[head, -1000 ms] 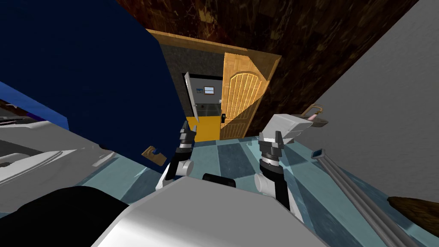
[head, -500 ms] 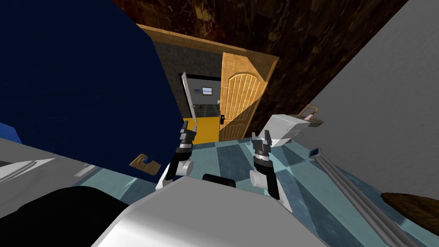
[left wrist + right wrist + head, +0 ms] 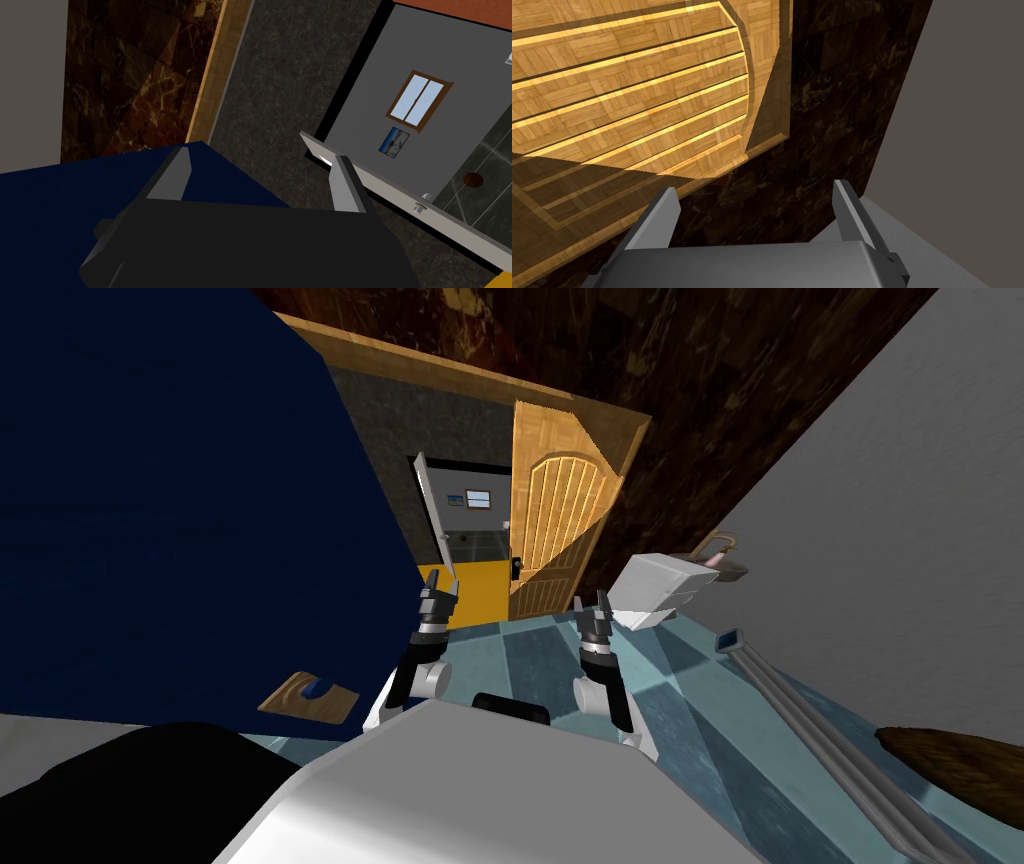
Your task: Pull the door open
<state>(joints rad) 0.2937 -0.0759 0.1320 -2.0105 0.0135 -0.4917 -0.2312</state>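
Straight ahead, across a pale blue tiled floor (image 3: 540,660), facing a light wooden door with an arched, slatted panel (image 3: 556,513). Standing open at the right side of a light wooden frame (image 3: 450,373), with a small dark handle (image 3: 516,564) on the leaf's free edge, well apart from both grippers. Beyond the opening, seeing an orange floor (image 3: 475,588) and a narrow white inner door (image 3: 432,513), also ajar.

Holding the left gripper (image 3: 441,582) raised just beside a large dark blue panel (image 3: 150,488), fingers spread wide and grasping nothing. Aimed, by its wrist view, over the blue panel's corner toward a speckled dark grey wall (image 3: 280,90) inside the frame.

Holding the right gripper (image 3: 591,605) raised near a white box-shaped object (image 3: 660,583), fingers likewise released, nothing between them. Aimed, by its wrist view, at the arched panel's edge and the dark brown marbled wall (image 3: 822,125) beside it, touching neither.

Flanked on the right by a plain grey wall (image 3: 900,538).
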